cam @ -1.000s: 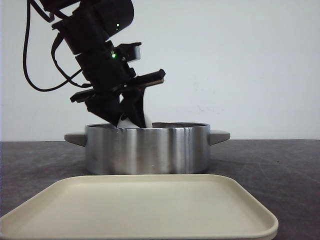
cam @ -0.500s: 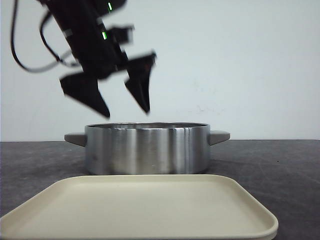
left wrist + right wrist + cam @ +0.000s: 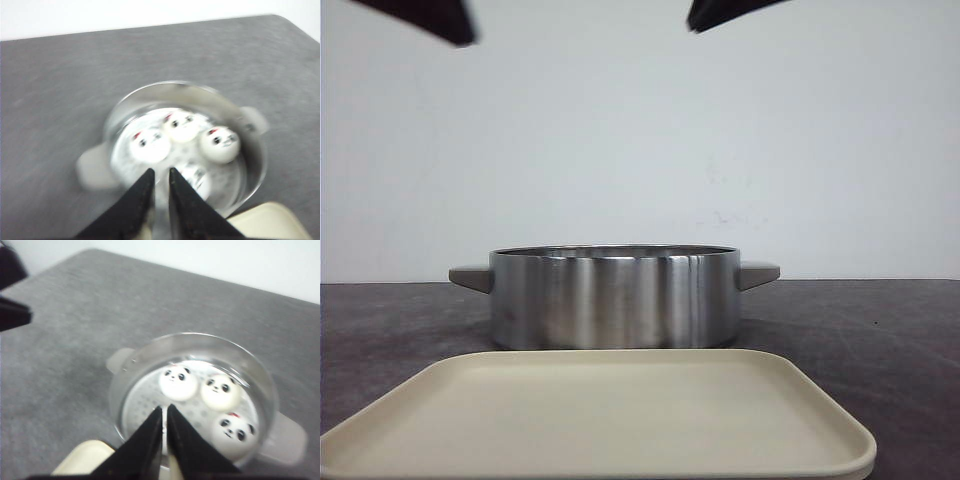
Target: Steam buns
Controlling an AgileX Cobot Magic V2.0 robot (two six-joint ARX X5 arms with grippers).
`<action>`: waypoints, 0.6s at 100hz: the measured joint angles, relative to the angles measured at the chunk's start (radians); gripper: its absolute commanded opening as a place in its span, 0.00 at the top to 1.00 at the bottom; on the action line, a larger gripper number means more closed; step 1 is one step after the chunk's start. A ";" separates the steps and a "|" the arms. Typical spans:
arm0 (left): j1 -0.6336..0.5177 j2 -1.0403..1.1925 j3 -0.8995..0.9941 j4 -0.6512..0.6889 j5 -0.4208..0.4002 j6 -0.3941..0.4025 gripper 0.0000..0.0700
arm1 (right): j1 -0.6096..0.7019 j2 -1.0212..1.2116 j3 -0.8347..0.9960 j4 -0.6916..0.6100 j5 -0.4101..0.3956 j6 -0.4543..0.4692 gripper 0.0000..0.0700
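- Sitting in the pot [image 3: 185,150], all four buns [image 3: 184,126] show in the left wrist view: three in a row across the middle of the frame, the fourth lower and half hidden behind the fingers.
- Right wrist view gives only three buns [image 3: 178,381] on the perforated steamer plate [image 3: 150,405]; the fourth, I judge, is masked by that arm's own fingers.
- Front view: pot [image 3: 615,297] stands mid-frame on the dark table [image 3: 880,330], its rim too high to see inside. The cream tray [image 3: 610,415] in the lower half of the frame lies bare.
- Judgement: loading looks finished, since no bun shows anywhere outside the pot. No lid is visible in any view, so covering or heating, if called for, is not yet done.
- Left gripper [image 3: 161,187]: fingers nearly together, only a narrow slit between them, nothing gripped and nothing touched. It hangs well above the pot.
- Right gripper [image 3: 165,427]: fingers likewise almost closed on a thin gap, empty, clear of the pot and buns.
- Front view catches only two dark arm tips, one at the upper left corner [image 3: 430,18] and one at the upper middle-right edge [image 3: 720,12]; both sit high, well apart from the pot.
- Left wrist view is blurred, so the fine detail of the fourth bun's face cannot be made out.
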 measured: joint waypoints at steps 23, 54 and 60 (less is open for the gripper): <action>0.013 -0.300 -0.198 -0.051 -0.036 -0.073 1.00 | 0.019 -0.002 -0.014 0.148 -0.001 0.019 0.99; 0.013 -0.452 -0.198 -0.048 -0.037 -0.085 1.00 | 0.021 -0.015 -0.014 0.187 -0.001 0.019 0.99; 0.013 -0.470 -0.198 -0.048 -0.037 -0.086 1.00 | 0.021 -0.015 -0.014 0.187 0.000 0.019 0.99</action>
